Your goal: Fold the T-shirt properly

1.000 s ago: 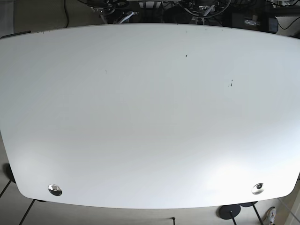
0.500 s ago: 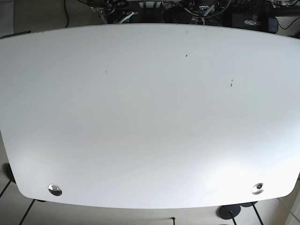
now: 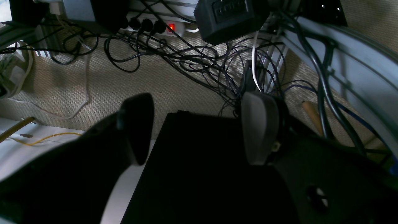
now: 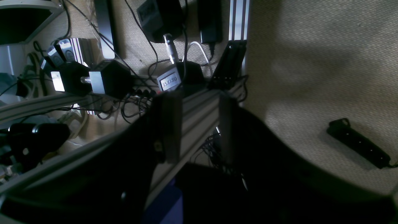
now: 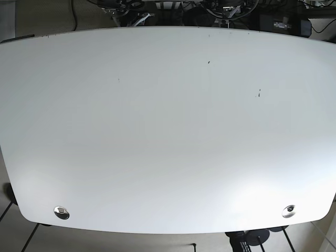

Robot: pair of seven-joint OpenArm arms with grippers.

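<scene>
The T-shirt is out of view in every frame. In the base view I see only the bare white table (image 5: 168,136), with no cloth on it and neither gripper over it. My left gripper (image 3: 199,127) is open, its two fingers wide apart with nothing between them, hanging over a carpeted floor and cables. My right gripper (image 4: 196,124) is also open and holds nothing; an aluminium frame rail (image 4: 199,102) shows behind the gap between its fingers.
Tangled cables (image 3: 199,59) and a power strip with a red switch (image 3: 171,26) lie on the carpet below the left gripper. Power bricks (image 4: 108,77) and a black power strip (image 4: 357,143) lie near the right one. Two metal discs (image 5: 61,212) (image 5: 288,211) sit by the table's front edge.
A dark object has come into view under the table's front edge at the lower right of the base view. The table top looks the same.
</scene>
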